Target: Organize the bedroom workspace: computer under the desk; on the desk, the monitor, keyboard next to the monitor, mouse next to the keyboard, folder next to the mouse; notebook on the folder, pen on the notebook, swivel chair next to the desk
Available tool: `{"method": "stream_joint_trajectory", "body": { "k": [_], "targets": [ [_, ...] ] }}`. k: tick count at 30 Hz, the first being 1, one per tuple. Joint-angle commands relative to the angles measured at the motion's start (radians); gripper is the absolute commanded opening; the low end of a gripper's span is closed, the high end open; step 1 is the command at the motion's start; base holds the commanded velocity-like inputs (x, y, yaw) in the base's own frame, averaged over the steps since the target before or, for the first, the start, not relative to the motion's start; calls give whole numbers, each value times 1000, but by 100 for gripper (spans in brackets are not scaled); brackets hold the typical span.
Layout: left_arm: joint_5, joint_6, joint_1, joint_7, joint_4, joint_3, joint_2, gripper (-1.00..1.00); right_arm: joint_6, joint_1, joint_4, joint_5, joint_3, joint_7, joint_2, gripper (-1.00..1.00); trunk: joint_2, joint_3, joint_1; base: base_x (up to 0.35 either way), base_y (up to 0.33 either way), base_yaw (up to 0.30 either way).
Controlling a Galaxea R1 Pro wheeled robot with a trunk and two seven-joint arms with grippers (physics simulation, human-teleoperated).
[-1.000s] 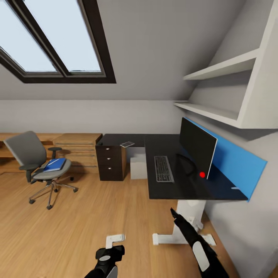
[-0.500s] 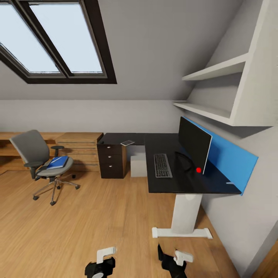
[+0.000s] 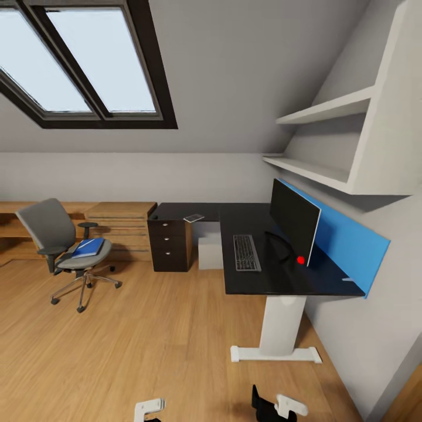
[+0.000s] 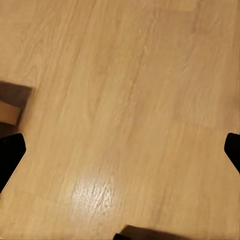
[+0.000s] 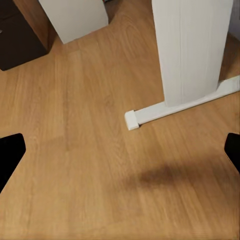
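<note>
Both grippers hang low over the pale wooden plank floor (image 3: 146, 328), empty: the left gripper (image 4: 120, 150) with its black fingertips spread wide at either edge of its wrist view, the right gripper (image 5: 120, 150) likewise wide apart above the white pedestal leg (image 5: 187, 50) and its flat foot. In the head view only the white and black tips of the arms peek in at the lower edge; a second ago the right arm reached well up toward the desk foot, so both arms have been drawn in, which suggests the robot is settling for travel rather than grasping.

Beyond them, the L-shaped desk with glossy black top (image 3: 258, 275) carries the wide black-fronted monitor (image 3: 293, 220) and, beside it, the slim dark-keyed keyboard (image 3: 246, 253). A small pale flat rectangle (image 3: 193, 218), perhaps the notebook, lies on the far wing above the dark brown drawer unit (image 3: 170, 245). The pale grey-white computer tower (image 3: 210, 253) stands under the desk. The grey swivel chair (image 3: 61, 246) is well apart, the bright blue folder (image 3: 88, 247) on its seat. No mouse can be made out. No lettering is legible.
</note>
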State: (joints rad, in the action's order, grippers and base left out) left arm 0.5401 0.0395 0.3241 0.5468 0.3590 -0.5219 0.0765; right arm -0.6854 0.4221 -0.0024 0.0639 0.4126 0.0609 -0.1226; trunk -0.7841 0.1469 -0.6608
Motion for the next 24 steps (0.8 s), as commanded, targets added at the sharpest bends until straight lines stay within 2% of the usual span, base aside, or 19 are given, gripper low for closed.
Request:
{"method": "stream_joint_trajectory", "body": {
  "k": [1,9,23,24],
  "targets": [
    [10,4,1,-7,-7,-9,-1,100,-1,0,2,8,8,1,9,100,6,-2,4,0,0,0],
    [11,2,1,-49,-13,-8,0,100,2,0,4,9,9,-4,22,100,62,-27,34,0,0,0],
    [12,6,1,-71,-14,-6,-3,100,0,0,4,9,9,-2,22,100,62,-27,34,2,14,0],
    [13,6,1,-73,-14,-5,-3,100,2,0,5,9,10,-5,15,100,62,-27,34,119,260,0]
  ]
}}
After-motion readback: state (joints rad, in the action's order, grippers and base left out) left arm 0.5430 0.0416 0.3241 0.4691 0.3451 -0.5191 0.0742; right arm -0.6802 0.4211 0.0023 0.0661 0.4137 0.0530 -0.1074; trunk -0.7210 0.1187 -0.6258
